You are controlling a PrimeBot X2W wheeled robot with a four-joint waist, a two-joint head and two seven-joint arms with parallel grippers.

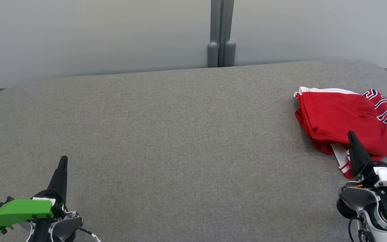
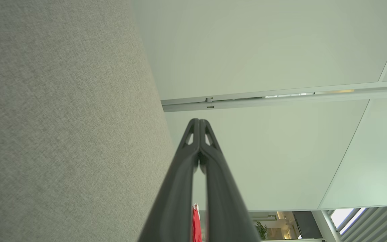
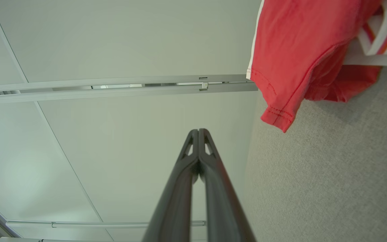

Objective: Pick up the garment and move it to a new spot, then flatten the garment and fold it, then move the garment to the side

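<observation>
The garment (image 1: 344,117), a red jersey with white trim and dark lettering, lies folded at the right edge of the grey fabric table (image 1: 180,134). In the right wrist view the garment (image 3: 301,50) shows at the upper right, a little apart from my fingers. My right gripper (image 1: 350,134) stands at the lower right, tip over the garment's near edge, shut with nothing in it (image 3: 199,130). At the lower left my left gripper (image 1: 63,158) hovers over bare table, fingers pressed together and empty (image 2: 199,120). A sliver of the red garment (image 2: 196,223) peeks between the left fingers.
A pale frosted wall (image 1: 96,37) with a grey post (image 1: 221,33) runs behind the table's far edge. The table's rounded corners fall away at the far left and far right. A green part (image 1: 20,210) sits on my left wrist.
</observation>
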